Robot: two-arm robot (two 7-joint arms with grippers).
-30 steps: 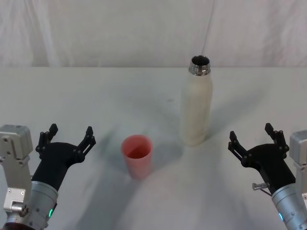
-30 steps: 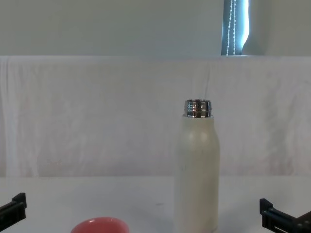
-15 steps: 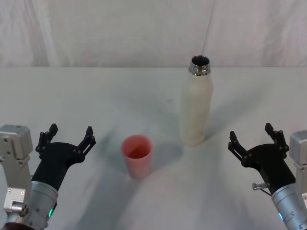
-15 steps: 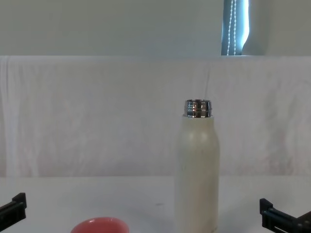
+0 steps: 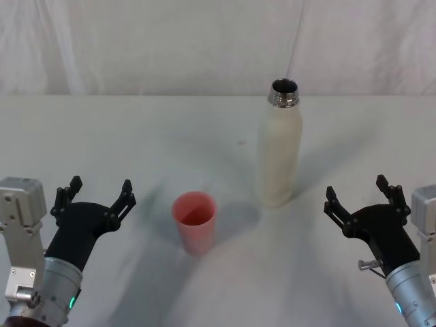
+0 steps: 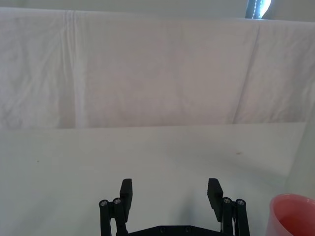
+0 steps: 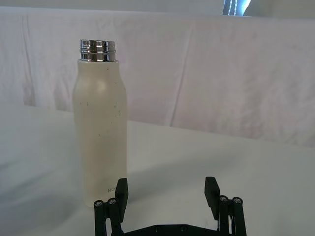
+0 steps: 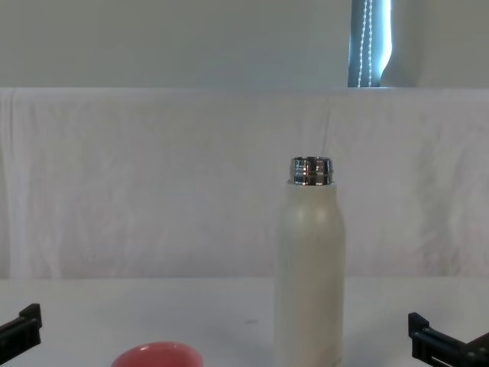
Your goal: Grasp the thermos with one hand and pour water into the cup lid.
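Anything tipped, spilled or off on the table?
Nothing stands out. The tall cream-white thermos stands upright, cap off, on the white table; the small coral cup lid sits upright to its left, apart. No spill visible. Left gripper and right gripper are open, touching nothing.

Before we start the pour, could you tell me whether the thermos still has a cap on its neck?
No, the thermos stands upright with its chrome neck open, the dark mouth visible from above.

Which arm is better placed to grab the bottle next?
The right. The right gripper is open and sits nearer the upright bottle. The left gripper, also open, has the pink cup between it and the bottle.
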